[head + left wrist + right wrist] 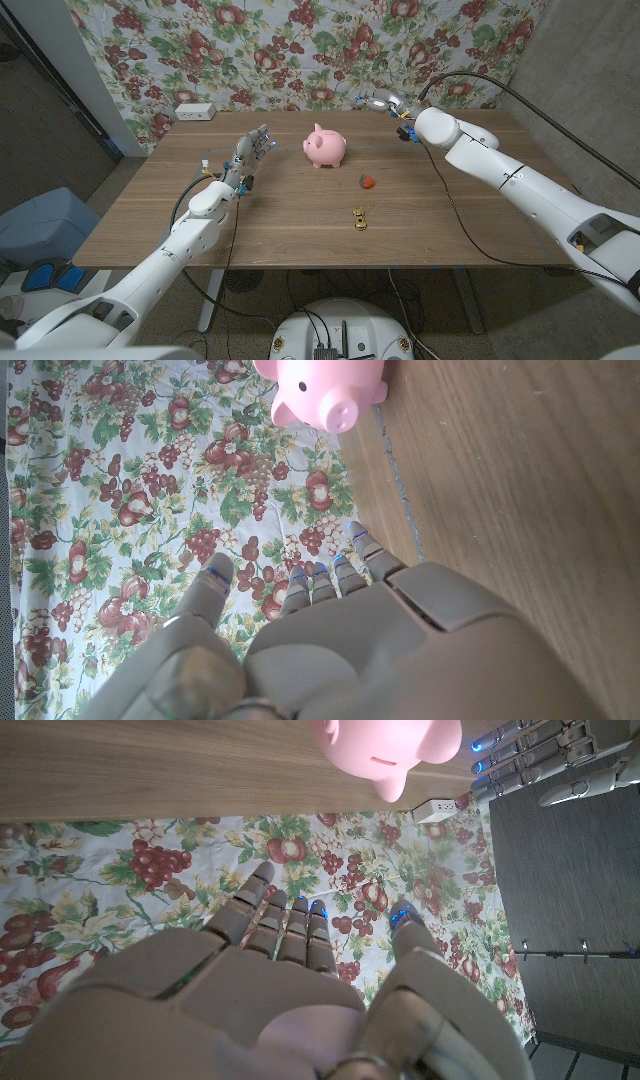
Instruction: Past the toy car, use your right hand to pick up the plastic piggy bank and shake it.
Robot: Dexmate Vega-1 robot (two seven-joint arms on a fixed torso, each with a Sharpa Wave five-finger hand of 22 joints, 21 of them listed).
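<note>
Right hand [383, 101] up over the table's far edge toward the right corner, fingers straight and apart, holding nothing; same in right wrist view [290, 980], fingers [300, 925] extended toward the fruit-print backdrop [150, 870]. Left hand [250, 155] raised over the left part of the table, fingers spread, released, nothing in it; left wrist view [340, 640] shows the same.

Piggy bank [325, 147], pink plastic, stands upright on the table [280, 220] near the far edge, about the middle, between the two hands and touching neither. It shows also in the left wrist view [325, 385] and the right wrist view [390, 745], with the left hand's fingers [530, 745] beside it there.

Small red thing [367, 181] just right of the pig, toward the near edge. Toy car [358, 218], yellow, nearer the near edge, apart from both. White power strip [194, 112] at the far left corner.
</note>
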